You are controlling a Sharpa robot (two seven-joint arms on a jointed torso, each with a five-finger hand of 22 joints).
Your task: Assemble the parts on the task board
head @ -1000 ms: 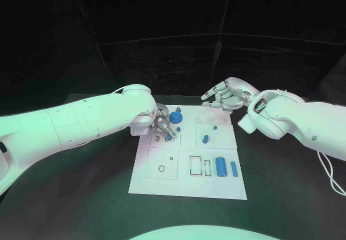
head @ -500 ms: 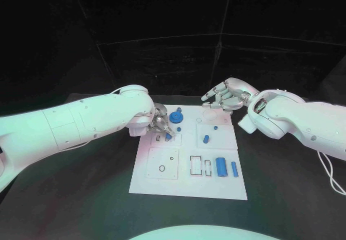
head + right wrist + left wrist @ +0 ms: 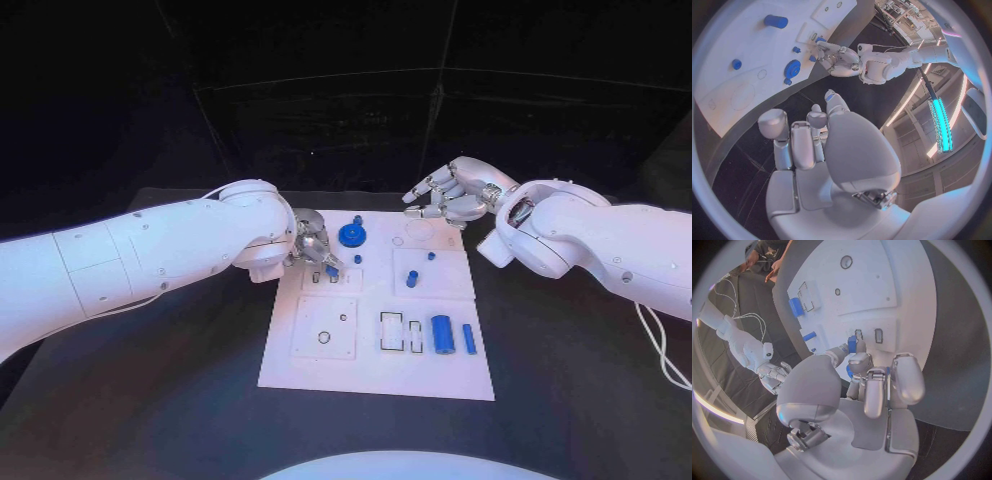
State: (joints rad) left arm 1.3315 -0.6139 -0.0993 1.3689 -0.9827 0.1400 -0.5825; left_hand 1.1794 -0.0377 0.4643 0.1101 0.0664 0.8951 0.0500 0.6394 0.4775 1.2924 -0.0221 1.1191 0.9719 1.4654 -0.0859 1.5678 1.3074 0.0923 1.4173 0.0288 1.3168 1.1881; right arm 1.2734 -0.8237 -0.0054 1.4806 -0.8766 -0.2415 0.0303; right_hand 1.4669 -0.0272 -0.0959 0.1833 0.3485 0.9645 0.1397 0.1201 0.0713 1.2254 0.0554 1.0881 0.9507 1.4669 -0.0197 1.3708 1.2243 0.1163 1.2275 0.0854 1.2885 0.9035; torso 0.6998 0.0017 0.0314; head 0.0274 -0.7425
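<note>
The left hand (image 3: 313,250) hangs over the task board (image 3: 378,375) near its far left corner, pinching a small blue peg (image 3: 852,344) at its fingertips (image 3: 859,360), the other fingers curled in beside them. In the left wrist view the peg stands close above two small rectangular slots (image 3: 868,335) in the board; whether it already touches one cannot be told.

To seat it well, the hand would likely need to keep the peg upright, line its end up with the slot, and lower it straight without dragging sideways, letting go only once the peg stands by itself.

The right hand (image 3: 454,192) hovers beyond the board's far right corner, fingers bent and loosely apart, holding nothing.

Further out on the board, a blue gear-like disc (image 3: 353,236) sits near the far edge, a short blue pin (image 3: 411,277) lies towards the middle, and a blue cylinder (image 3: 443,334) with a thinner blue rod (image 3: 467,338) lies near the right edge.

No brand, label or writing can be read on the board, the parts or the arms.
</note>
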